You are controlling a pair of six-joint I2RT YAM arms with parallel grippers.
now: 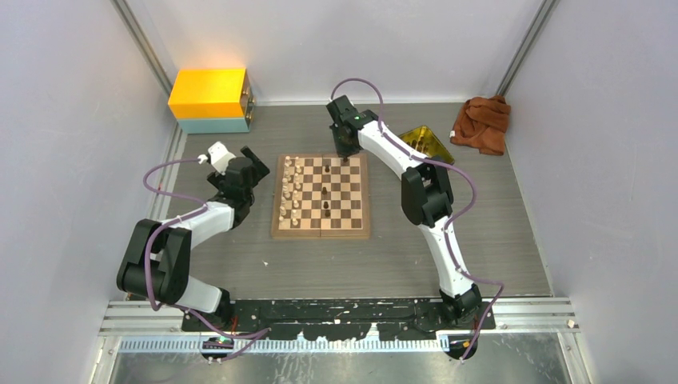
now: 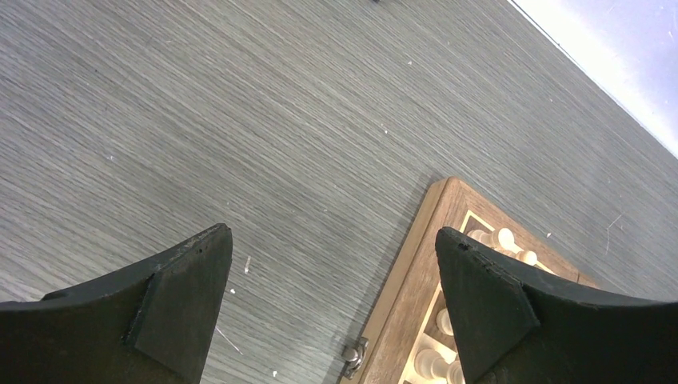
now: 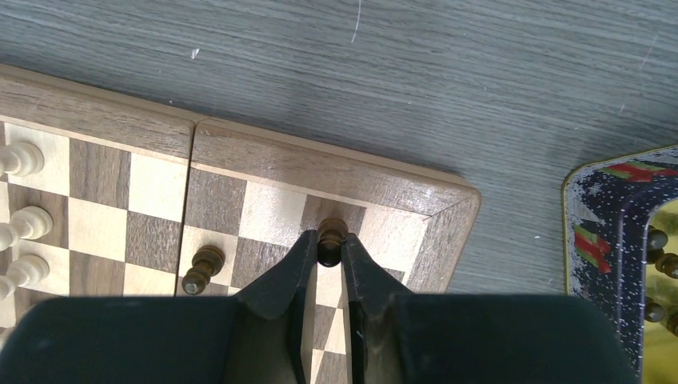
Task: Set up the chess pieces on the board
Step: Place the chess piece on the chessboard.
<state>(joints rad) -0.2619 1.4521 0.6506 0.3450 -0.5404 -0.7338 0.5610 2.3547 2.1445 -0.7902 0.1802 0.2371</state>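
The right gripper (image 3: 329,246) is clenched on a dark piece (image 3: 332,230), its fingers nearly meeting around the stem, over the far row of the board (image 3: 320,164) near its right corner; whether the base touches the wood I cannot tell. A second dark piece (image 3: 202,270) stands near it to the left, and cream pieces (image 3: 22,224) line the board's left side. Apart from the board, off its far right corner, lies a yellow-rimmed tray (image 3: 608,200) with more dark chessmen (image 3: 657,238) inside. The left gripper (image 2: 333,240) is spread wide and holds nothing, hanging over bare table (image 2: 240,120) just beside the board's left border. A yellow box (image 1: 209,94) and a brown cloth (image 1: 481,124) sit at the far edge
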